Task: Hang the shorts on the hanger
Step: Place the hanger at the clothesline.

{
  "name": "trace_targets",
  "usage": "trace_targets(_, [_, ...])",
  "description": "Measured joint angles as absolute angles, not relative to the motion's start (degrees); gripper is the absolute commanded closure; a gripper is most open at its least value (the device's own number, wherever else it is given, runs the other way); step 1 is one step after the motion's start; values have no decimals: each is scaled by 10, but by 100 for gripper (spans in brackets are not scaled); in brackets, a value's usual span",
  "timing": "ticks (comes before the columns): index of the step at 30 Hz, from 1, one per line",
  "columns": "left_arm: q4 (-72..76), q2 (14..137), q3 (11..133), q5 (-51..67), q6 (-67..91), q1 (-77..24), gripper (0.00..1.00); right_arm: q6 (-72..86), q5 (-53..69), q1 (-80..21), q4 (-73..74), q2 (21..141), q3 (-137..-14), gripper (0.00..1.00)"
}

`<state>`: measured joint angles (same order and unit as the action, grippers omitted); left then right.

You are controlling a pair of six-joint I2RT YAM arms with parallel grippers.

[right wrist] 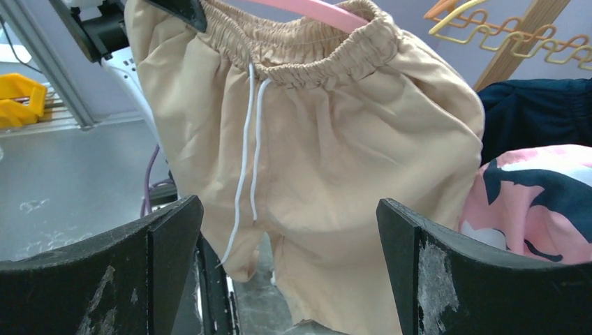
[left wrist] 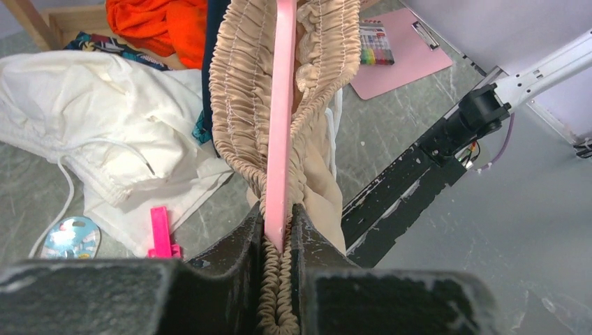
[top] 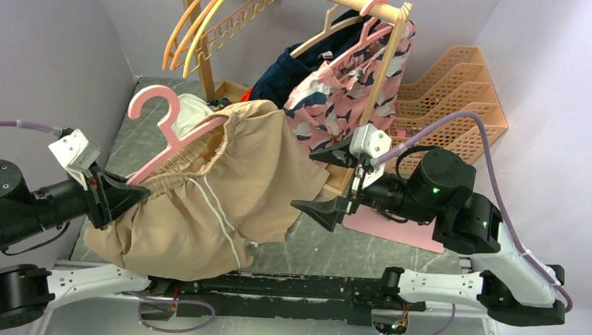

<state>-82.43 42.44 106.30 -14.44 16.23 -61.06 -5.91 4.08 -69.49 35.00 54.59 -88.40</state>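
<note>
Bright, even, diffuse light from above; soft shadow beneath the shorts (top: pixel 197 216) on the table (top: pixel 311 250). No harsh glare. Wrist views softer, nearest foreground blurred. Top view sharp, slight edge distortion.

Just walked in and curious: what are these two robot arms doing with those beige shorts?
The left gripper is clamped on one end of the pink hanger together with the waistband of the shorts, holding both up. The waistband is stretched over the hanger. The right gripper is wide open, facing the shorts and apparently not touching them.
</note>
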Motion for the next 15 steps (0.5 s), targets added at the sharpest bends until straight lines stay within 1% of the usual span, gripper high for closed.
trace_targets(4, [-829, 409, 1049, -153, 184, -611, 93, -61, 12, -695, 306, 539, -859, 0])
trace_targets(8, [-830, 409, 1049, -152, 189, -611, 93, -43, -58, -695, 232, 537, -810, 3])
trace_targets(11, [-830, 409, 1049, -146, 188, -610, 93, -23, -134, -695, 175, 572, -808, 3])
trace_targets(15, [-831, 409, 1059, -130, 186, -609, 93, 1, -204, -695, 124, 641, -834, 3])
